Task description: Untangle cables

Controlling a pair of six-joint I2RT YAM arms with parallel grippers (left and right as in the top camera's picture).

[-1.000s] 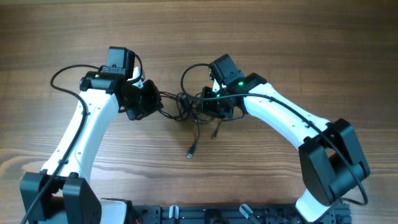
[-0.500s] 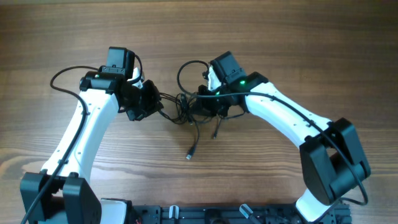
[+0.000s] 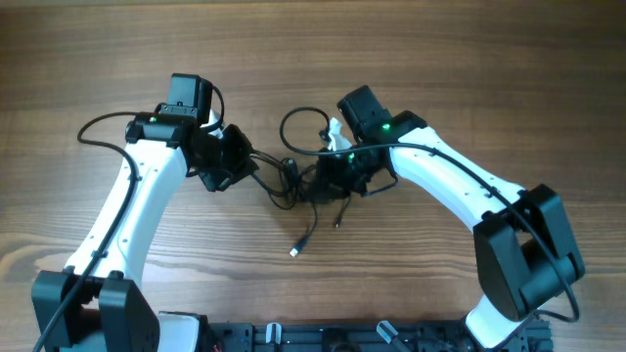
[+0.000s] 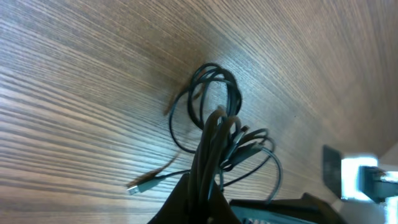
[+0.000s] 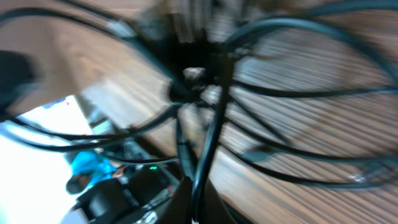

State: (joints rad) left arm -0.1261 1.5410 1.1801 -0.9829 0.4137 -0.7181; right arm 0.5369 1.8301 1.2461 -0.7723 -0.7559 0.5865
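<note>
Cables first: the thin, dark grey-black cables (image 3: pixel 298 181) lie as one tangled knot in the middle of the brown wooden worktop (image 3: pixel 440 59), between my two white-and-black arms. Several loops stand out from the knot. The larger loop toward the far side, close to the right arm, is that arm's own lead.

From the overhead view, one loose cord runs out of the knot toward the near edge and ends in a small silvery plug (image 3: pixel 295 251), which lies flat on the wood and apart from both arms. A second, shorter end hangs out just beside it, under the right arm.

My left hand (image 3: pixel 245 168) is at the left side of the knot. In the left wrist view the left hand (image 4: pixel 202 190) is closed on a bundle of cables (image 4: pixel 214 134); several strands run together straight into its dark fingers. The round loops spread out beyond them, and the silvery plug (image 4: pixel 138 185) lies to the left on the wood.

My right hand (image 3: pixel 333 178) is at the right side of the knot, low over it. The right wrist view is much blurred. I see the cables (image 5: pixel 211 124) crossing everywhere in front of the camera, and one strand goes down between the closed fingers of the right hand (image 5: pixel 196 202), so it grips a cable too.
</note>
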